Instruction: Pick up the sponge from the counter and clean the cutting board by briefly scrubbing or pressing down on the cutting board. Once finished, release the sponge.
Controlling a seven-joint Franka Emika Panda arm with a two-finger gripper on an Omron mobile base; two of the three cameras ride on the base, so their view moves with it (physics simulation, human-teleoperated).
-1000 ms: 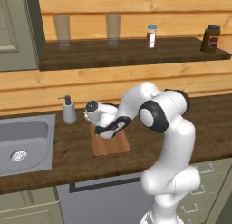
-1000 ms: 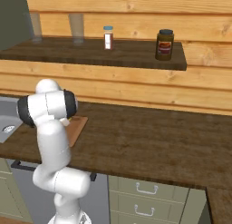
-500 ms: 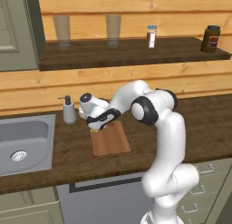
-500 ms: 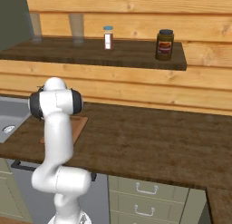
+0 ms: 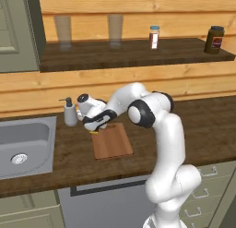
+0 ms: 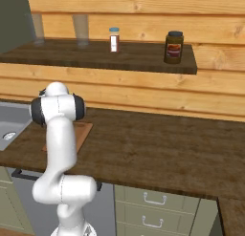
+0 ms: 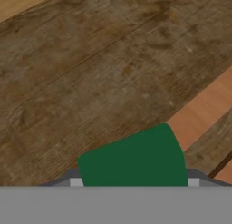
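Claw [image 5: 94, 129] moved left off cutting board [image 5: 112, 141]; sponge [image 7: 136, 160] held between its fingers.

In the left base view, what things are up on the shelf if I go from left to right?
Glass → second glass → small white bottle with a blue cap → dark brown jar.
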